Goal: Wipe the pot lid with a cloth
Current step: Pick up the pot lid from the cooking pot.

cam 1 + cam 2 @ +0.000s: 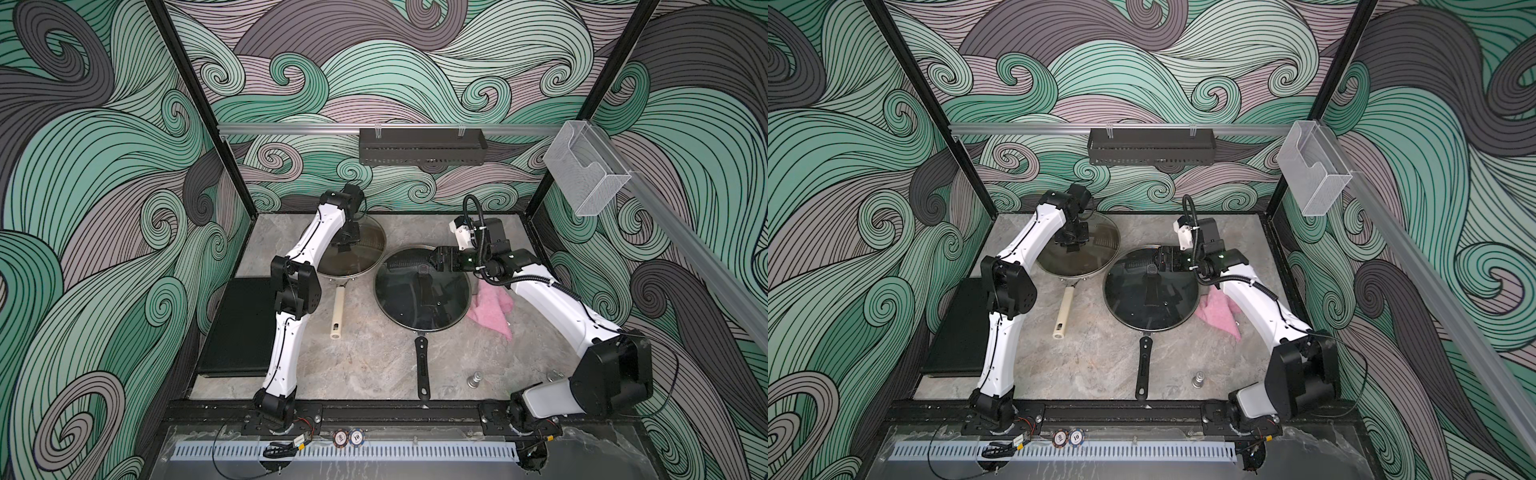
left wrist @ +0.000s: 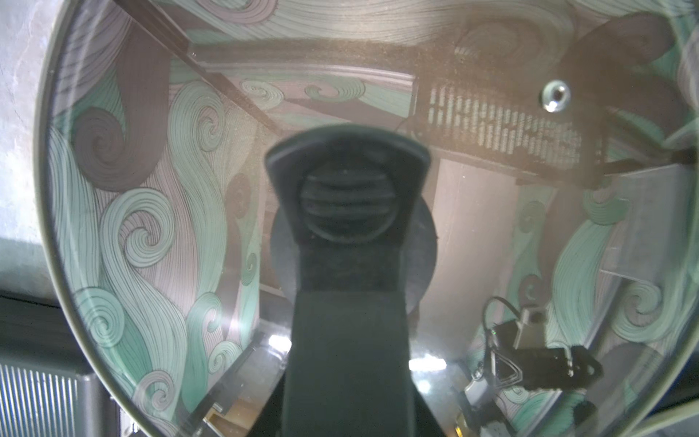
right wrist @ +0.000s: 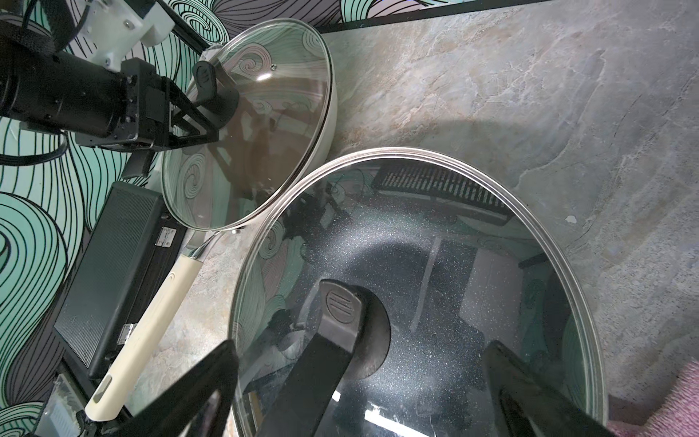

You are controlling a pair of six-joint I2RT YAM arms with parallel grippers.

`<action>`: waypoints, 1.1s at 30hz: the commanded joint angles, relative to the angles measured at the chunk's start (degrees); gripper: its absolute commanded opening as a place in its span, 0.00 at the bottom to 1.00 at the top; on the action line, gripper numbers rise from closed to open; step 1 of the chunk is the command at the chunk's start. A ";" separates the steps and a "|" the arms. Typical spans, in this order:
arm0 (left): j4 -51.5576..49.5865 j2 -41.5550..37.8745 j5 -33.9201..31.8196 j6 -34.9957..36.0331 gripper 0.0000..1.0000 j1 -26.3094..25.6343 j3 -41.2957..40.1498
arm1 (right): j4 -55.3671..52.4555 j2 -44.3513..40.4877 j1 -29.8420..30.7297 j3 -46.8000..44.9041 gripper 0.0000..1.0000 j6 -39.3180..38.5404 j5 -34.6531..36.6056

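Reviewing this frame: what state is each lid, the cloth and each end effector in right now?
Cloth: crumpled on the table, unheld.
Lid of cream-handled pan: on its pan.
Lid of black-handled pan: on its pan, not gripped.
Left end effector: at the cream-handled pan's lid handle, grip unclear.
Right end effector: open, above the black-handled pan's lid.

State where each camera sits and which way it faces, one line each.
Top views: high at the front, looking down on the table; left arm and right arm show.
Left wrist: on the left arm, close over the smaller lid; its gripper unseen.
Right wrist: on the right arm, facing across the larger lid; its open right gripper shows.
Shared: right wrist and top views both show the left gripper at the smaller lid.
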 commanded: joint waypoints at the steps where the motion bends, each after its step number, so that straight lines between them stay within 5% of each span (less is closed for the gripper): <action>1: -1.74 1.66 -1.30 -0.63 0.26 1.06 2.53 | -1.68 -0.22 0.45 -0.74 1.00 -1.27 3.25; 11: -2.31 -1.19 -1.84 -0.84 0.00 1.60 3.30 | -2.52 -1.63 0.47 -1.79 1.00 -0.42 8.03; 33: 4.76 -14.73 -0.82 3.21 0.00 1.46 -4.18 | -1.83 -2.95 -0.39 -3.33 1.00 1.02 11.23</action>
